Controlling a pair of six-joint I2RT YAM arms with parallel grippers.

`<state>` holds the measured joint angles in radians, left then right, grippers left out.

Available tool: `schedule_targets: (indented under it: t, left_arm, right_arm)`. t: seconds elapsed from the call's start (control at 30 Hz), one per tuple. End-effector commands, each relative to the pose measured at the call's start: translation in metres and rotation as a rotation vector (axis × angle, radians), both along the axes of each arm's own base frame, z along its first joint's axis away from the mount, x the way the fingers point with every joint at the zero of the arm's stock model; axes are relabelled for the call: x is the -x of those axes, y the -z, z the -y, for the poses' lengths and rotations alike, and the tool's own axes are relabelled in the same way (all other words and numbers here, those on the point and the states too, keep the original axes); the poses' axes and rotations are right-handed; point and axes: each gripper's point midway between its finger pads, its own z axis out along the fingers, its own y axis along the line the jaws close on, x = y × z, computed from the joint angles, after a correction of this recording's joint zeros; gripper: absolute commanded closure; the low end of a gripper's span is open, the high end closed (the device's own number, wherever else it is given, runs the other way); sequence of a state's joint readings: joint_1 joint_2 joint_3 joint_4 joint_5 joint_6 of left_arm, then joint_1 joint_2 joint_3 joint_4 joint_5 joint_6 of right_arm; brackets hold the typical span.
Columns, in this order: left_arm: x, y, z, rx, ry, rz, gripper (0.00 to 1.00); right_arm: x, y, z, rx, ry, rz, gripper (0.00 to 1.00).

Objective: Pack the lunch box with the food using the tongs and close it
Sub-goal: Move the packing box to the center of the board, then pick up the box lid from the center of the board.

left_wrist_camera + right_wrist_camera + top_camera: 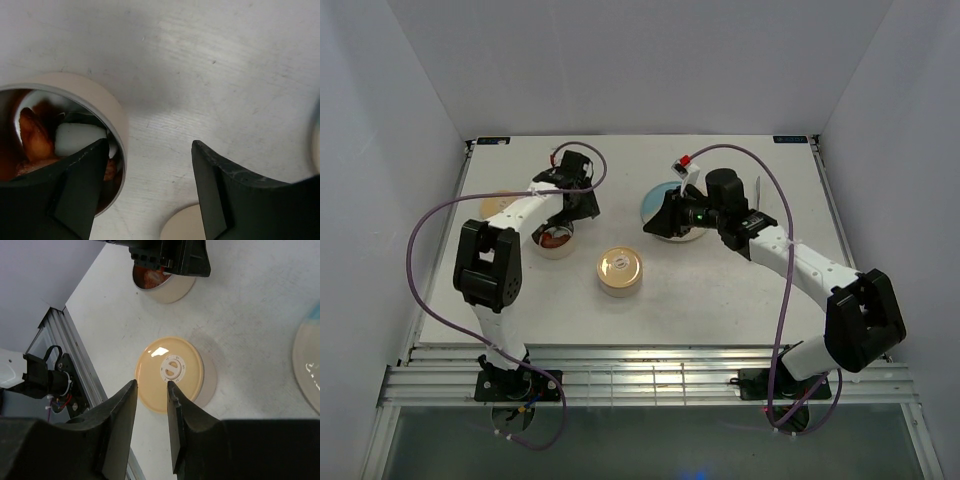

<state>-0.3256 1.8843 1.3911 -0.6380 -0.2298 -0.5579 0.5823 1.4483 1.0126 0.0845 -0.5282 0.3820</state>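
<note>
One tin of the lunch box (556, 240) stands open at the left with food (79, 138) in it: a white piece and orange-brown pieces. My left gripper (150, 146) hangs open just over it, one finger above the tin's rim (107, 112) and the other above bare table. The other tin (620, 272) stands in the middle with its light-wood lid (169, 372) on. My right gripper (151, 385) is open and empty, hovering over the plate's near side and pointing at the closed tin. The tongs lie right of the plate, partly hidden under the right arm.
A cream-and-blue plate (660, 200) lies under the right gripper (658, 225), with its rim (306, 365) at the right wrist view's edge. A loose light-wood lid (498, 205) lies left of the left arm. White walls enclose the table, and a metal rail (75, 355) runs along its near edge.
</note>
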Motion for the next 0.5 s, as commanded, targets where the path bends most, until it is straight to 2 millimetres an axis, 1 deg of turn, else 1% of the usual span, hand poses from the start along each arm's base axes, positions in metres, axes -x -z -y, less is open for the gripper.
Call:
schedule_targets:
  t: [0.0,0.03,0.07,0.1,0.13,0.17,0.2,0.23,0.27,0.3,0.33,0.37,0.4,0.43,0.47]
  left_arm:
    - [-0.033,-0.097,0.004,0.03,0.03,0.203,0.23]
    - [-0.035,-0.109,-0.001,0.017,0.038,0.218,0.24]
    - [-0.042,-0.124,-0.01,0.044,0.028,0.244,0.24]
    - [-0.049,-0.147,-0.015,0.078,0.023,0.293,0.25]
    - [-0.052,-0.157,-0.021,0.123,0.012,0.313,0.25]
    - [-0.057,-0.165,-0.039,0.191,-0.011,0.327,0.26]
    - [-0.054,-0.17,-0.051,0.217,-0.03,0.346,0.27]
    - [-0.06,-0.174,-0.063,0.233,-0.048,0.387,0.27]
    - [-0.06,-0.171,-0.09,0.245,-0.106,0.395,0.28]
    - [-0.053,-0.152,-0.116,0.253,-0.174,0.364,0.28]
    - [-0.052,-0.142,-0.13,0.282,-0.207,0.355,0.3]
    - [-0.047,-0.131,-0.164,0.321,-0.297,0.348,0.31]
    - [-0.041,-0.119,-0.171,0.384,-0.309,0.33,0.31]
    - [-0.031,-0.096,-0.195,0.409,-0.374,0.325,0.33]
    - [-0.027,-0.086,-0.203,0.435,-0.399,0.325,0.34]
  right_arm:
    - [-0.014,-0.037,-0.002,-0.026,0.008,0.092,0.64]
    - [-0.013,-0.042,-0.002,-0.034,0.005,0.103,0.64]
    - [-0.012,-0.044,-0.002,-0.039,0.0,0.105,0.63]
    - [-0.011,-0.047,-0.002,-0.045,-0.002,0.109,0.63]
    - [-0.01,-0.049,-0.003,-0.051,-0.011,0.115,0.63]
    - [-0.008,-0.056,-0.003,-0.067,-0.016,0.133,0.63]
    - [-0.008,-0.058,-0.003,-0.072,-0.019,0.139,0.63]
    - [-0.007,-0.06,-0.004,-0.077,-0.029,0.146,0.63]
    - [-0.006,-0.063,-0.004,-0.079,-0.036,0.154,0.63]
    - [-0.006,-0.064,-0.004,-0.079,-0.043,0.165,0.63]
    - [-0.005,-0.063,-0.003,-0.079,-0.054,0.165,0.63]
    - [-0.003,-0.062,-0.003,-0.079,-0.061,0.167,0.63]
    - [-0.003,-0.06,-0.002,-0.077,-0.061,0.171,0.63]
    - [-0.002,-0.059,-0.002,-0.076,-0.066,0.177,0.62]
    - [-0.002,-0.057,-0.001,-0.074,-0.066,0.176,0.63]
